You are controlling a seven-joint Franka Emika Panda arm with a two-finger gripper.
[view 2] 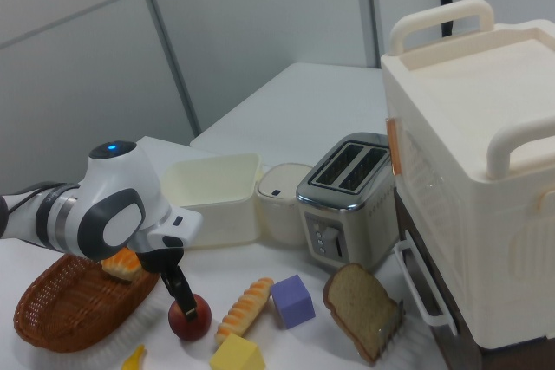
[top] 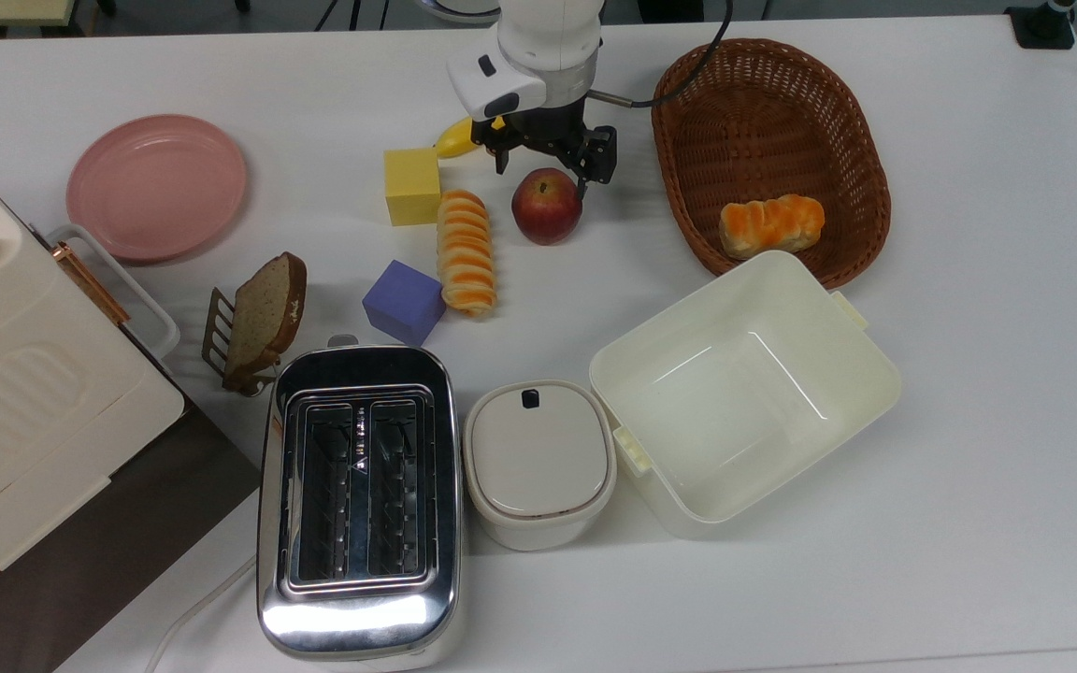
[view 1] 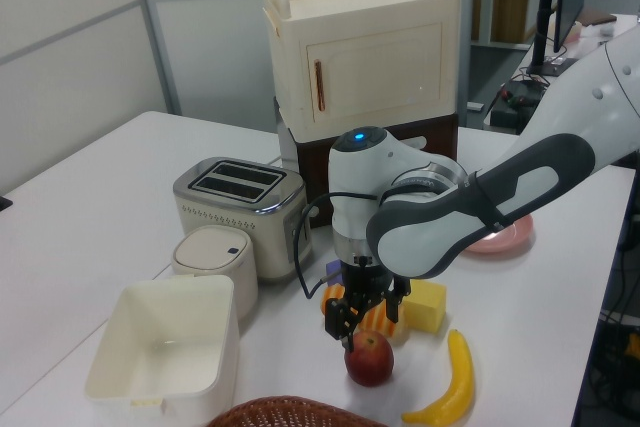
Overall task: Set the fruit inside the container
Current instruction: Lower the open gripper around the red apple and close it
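Hovering open-fingered just above the apple (top: 547, 206), the hand (top: 548, 164) holds nothing. Round, firm and smooth, the fruit probably slips unless pinched across its widest middle.

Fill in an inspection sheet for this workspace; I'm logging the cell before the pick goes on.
Surface: white table, no spills seen.
Job's things: red apple on the table; cream tub empty, upright.
Clutter: banana, yellow block, purple block, striped bread roll, bread slice on a rack, toaster, lidded white pot, pink plate, wicker basket holding a bun.
Grippers: gripper open, fingers on either side of the apple's top.
Cables: black cable at the arm; white cord from the toaster.
Surroundings: cream cabinet at the table's edge; wall panels behind.
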